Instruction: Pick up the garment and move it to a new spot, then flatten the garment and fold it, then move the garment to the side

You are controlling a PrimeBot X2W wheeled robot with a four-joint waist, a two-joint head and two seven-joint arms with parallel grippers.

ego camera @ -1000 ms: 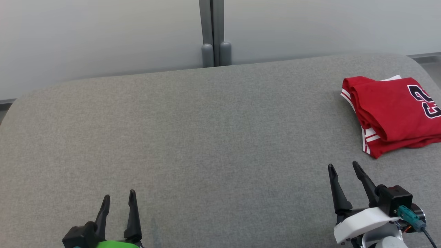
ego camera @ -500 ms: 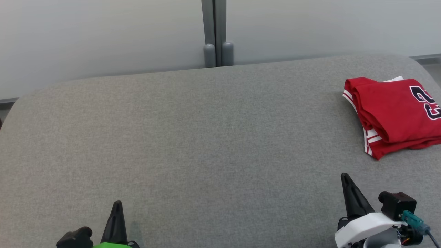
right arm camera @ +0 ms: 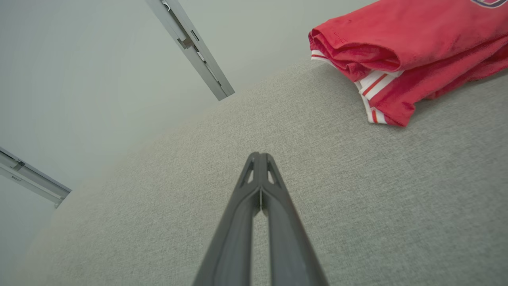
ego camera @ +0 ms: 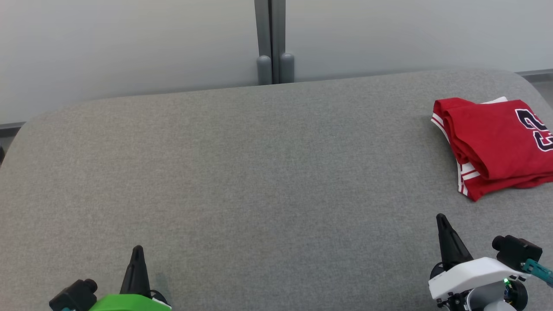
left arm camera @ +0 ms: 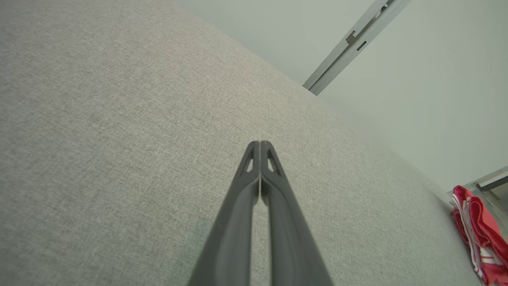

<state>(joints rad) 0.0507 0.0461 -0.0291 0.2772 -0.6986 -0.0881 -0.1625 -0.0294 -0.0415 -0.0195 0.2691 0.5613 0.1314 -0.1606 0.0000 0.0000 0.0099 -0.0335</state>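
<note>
Grey woven fabric covers the padded surface (ego camera: 259, 172), which has rounded far corners and is backed by a pale wall (ego camera: 129, 43). At the lower left of the head view, the left gripper (ego camera: 138, 252) rises from a green housing (ego camera: 125, 303) with a black camera block (ego camera: 73, 296) beside it. It points up the view, low over bare fabric. The left wrist view shows its two dark fingers (left arm camera: 238, 222) pressed together along their length, tips meeting, with nothing between them. The tips do not touch the fabric. At centre, a grey vertical post (ego camera: 271, 39) divides the wall, ending in two rounded caps at the far edge of the surface. At the lower right, the right gripper (ego camera: 441, 218) stands in a similar pose, leaning slightly left, on a white housing (ego camera: 471, 272) that carries a black camera (ego camera: 516, 250) and a teal connector (ego camera: 538, 270). The right wrist view confirms its jaws are likewise together and empty, over bare fabric. Furthest right lies the jersey (ego camera: 497, 142): red, with white striped trim and dark numerals. It is folded into a compact stack near the far right corner of the surface and is cut by the edge of the head view. It rests flat beyond and to the right of the right gripper, apart from it, and neither gripper touches it.
</note>
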